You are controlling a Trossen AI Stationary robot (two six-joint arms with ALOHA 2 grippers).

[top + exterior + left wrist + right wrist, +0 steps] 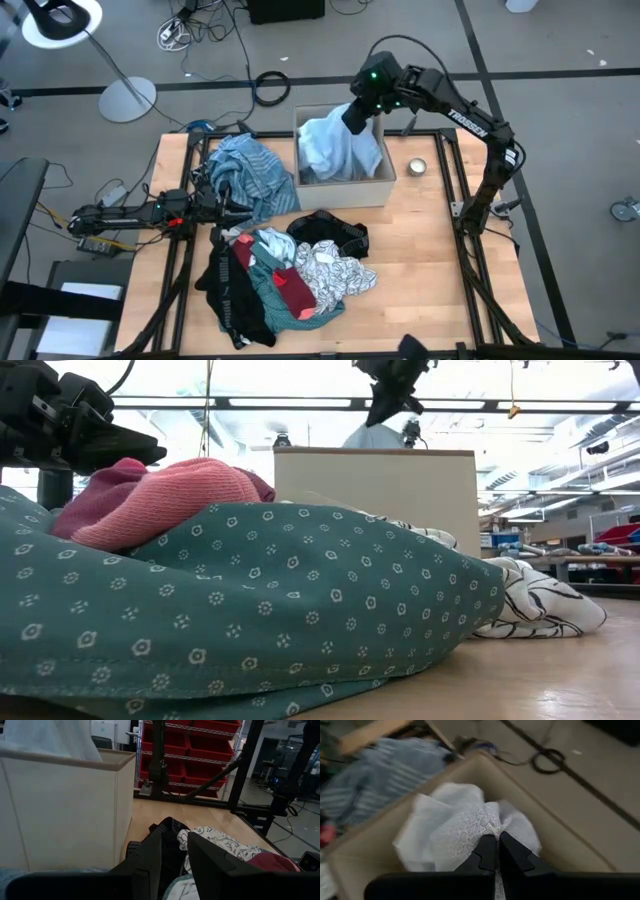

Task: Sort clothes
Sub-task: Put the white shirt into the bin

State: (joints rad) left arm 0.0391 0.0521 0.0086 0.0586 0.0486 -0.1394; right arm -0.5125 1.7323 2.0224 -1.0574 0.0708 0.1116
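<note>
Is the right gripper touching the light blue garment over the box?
Touching. In the right wrist view the right gripper pinches the light blue garment above the cardboard box.

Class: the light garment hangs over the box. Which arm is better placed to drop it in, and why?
Right. The right gripper is shut on the light garment directly above the box. The left gripper sits low by the pile of clothes, holding nothing.
</note>
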